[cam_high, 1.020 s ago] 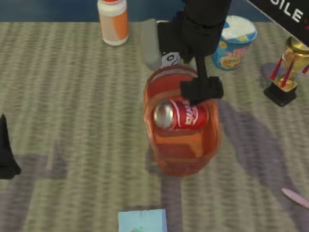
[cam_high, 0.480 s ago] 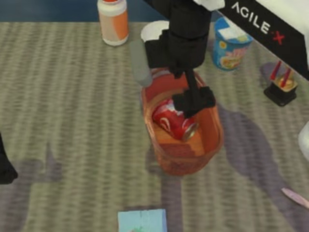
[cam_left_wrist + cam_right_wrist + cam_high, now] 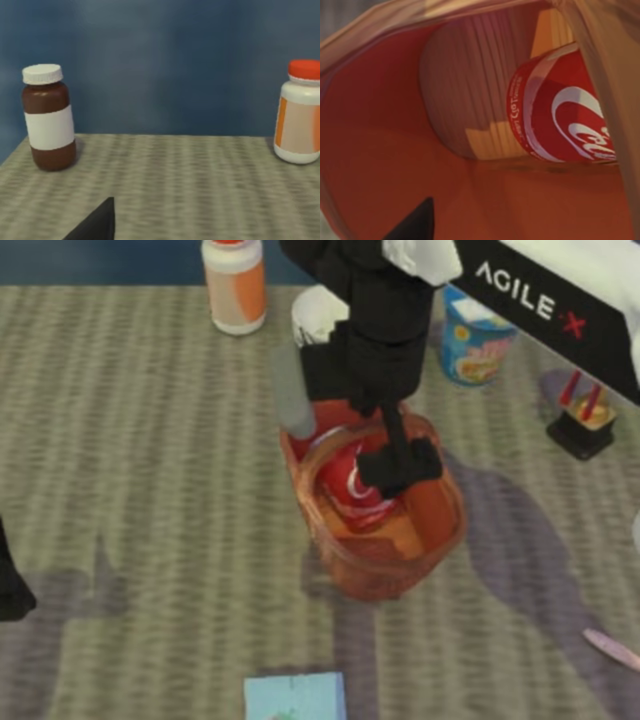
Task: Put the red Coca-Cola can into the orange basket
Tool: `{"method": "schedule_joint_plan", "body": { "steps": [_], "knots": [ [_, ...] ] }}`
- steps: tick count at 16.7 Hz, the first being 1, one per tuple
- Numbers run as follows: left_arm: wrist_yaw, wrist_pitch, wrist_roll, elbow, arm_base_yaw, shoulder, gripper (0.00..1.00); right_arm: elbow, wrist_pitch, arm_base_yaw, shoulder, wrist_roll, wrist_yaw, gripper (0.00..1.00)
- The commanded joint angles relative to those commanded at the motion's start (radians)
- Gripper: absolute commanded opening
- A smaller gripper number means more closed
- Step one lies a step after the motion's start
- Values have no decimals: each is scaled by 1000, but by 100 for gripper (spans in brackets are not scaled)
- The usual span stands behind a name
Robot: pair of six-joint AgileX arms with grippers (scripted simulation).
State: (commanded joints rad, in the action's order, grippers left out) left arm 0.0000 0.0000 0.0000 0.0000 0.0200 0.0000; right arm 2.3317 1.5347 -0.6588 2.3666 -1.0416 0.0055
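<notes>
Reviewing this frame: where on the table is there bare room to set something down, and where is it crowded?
Widest free patch: left of the orange basket, below the white-and-orange bottle. A smaller patch lies between basket and pink strip. Crowded: the far edge, with mug, printed cup, trophy and the right gripper over the red Coca-Cola can.

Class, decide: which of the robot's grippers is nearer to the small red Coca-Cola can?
Right. The right gripper is directly over the small red Coca-Cola can inside the translucent orange basket; the left gripper sits parked far off at the table's left edge.
</notes>
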Motion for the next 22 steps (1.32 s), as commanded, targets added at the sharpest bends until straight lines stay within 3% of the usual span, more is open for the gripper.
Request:
{"method": "schedule_joint_plan", "body": {
  "steps": [3, 16, 22],
  "knots": [
    [0, 0, 0, 0, 0, 0, 100, -2, -1, 0, 0, 0, 0, 100],
    [0, 0, 0, 0, 0, 0, 100, -2, -1, 0, 0, 0, 0, 2],
    [0, 0, 0, 0, 0, 0, 100, -2, -1, 0, 0, 0, 0, 0]
  ]
}}
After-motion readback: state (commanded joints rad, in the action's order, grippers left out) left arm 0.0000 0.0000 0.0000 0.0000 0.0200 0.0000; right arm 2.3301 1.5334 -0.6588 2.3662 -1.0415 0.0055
